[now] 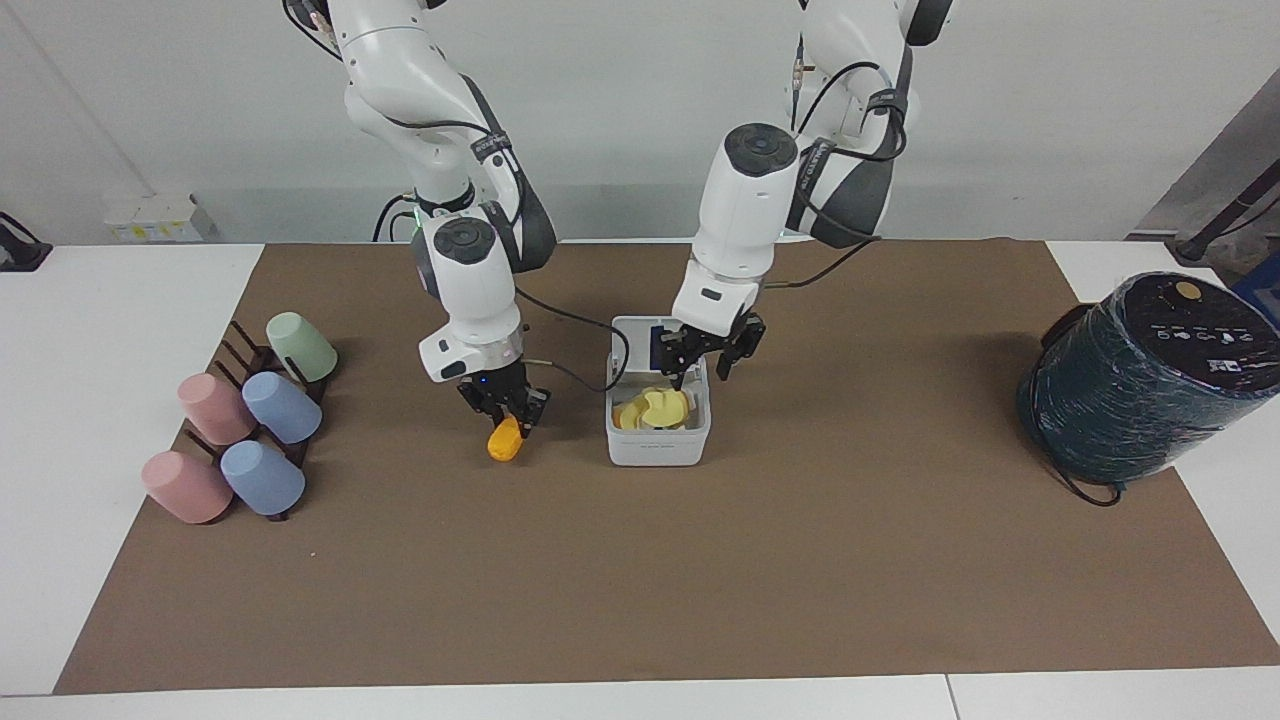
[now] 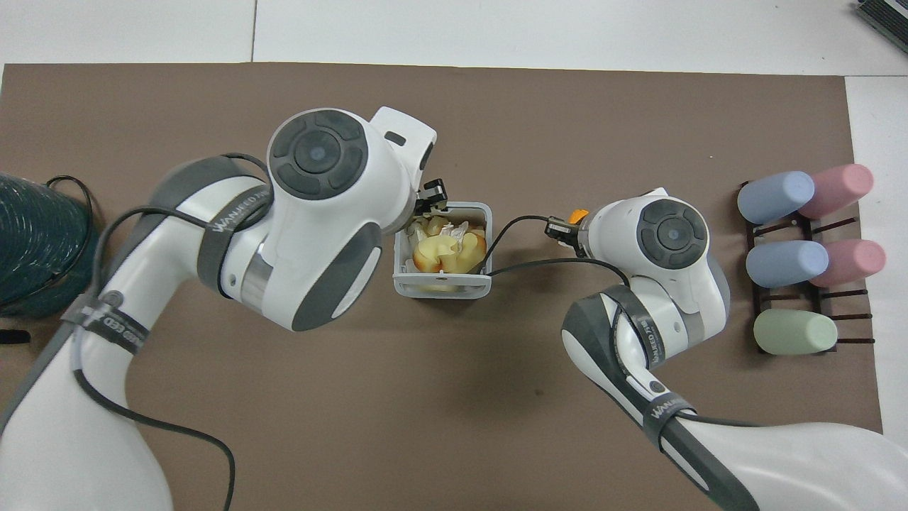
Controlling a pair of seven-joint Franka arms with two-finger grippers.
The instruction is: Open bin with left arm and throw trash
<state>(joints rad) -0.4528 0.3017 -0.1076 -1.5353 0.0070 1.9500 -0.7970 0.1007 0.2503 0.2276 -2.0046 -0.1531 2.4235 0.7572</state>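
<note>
The bin (image 1: 658, 432) sits in the middle of the brown mat (image 1: 700, 580) with its lid (image 1: 628, 345) flipped up on the side nearer the robots. Pale yellow scraps (image 1: 655, 408) lie inside it. The left gripper (image 1: 709, 362) hangs over the bin's edge toward the left arm's end of the table. Its jaws are spread apart and hold nothing, and the yellow scraps lie below them. The right gripper (image 1: 506, 414) is beside the bin, toward the right arm's end. Its jaws are closed on the orange chunk (image 1: 505, 440), which hangs down just over the mat. Pastel cups (image 1: 250, 430) lie on a rack near that end. A big dark green cylinder (image 1: 1150, 375) stands at the left arm's end.
</note>
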